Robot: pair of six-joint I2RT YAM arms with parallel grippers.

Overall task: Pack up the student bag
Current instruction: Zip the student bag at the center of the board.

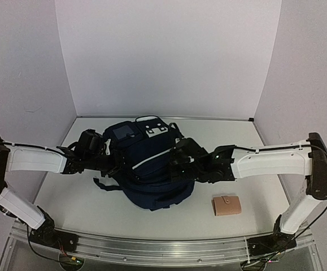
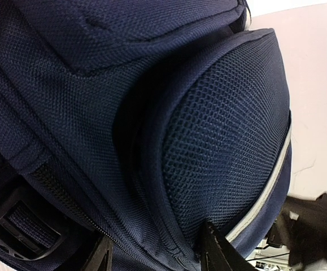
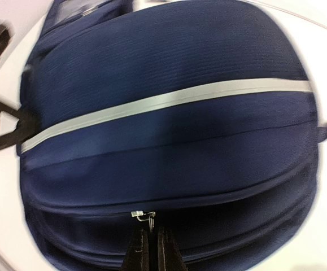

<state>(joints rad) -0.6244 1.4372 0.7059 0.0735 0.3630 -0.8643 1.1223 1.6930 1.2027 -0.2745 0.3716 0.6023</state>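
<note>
One right hand [image 3: 150, 232], almost closed, touches student bag [image 3: 169, 62].

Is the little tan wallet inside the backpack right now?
No, the wallet lies out on the table, apart from the backpack, on the right arm's side.

The top camera sat high behind the two arm bases and looked down and forward across the table [image 1: 67, 209] toward the back wall, far enough off to take in the whole backpack [image 1: 152, 175]. The left wrist camera sat very close against the backpack's side, where a mesh pocket [image 2: 219, 141] filled much of its frame. The right wrist camera looked past the right gripper [image 3: 150, 230] at the striped front from nearby. All three views shared the backpack.
</note>
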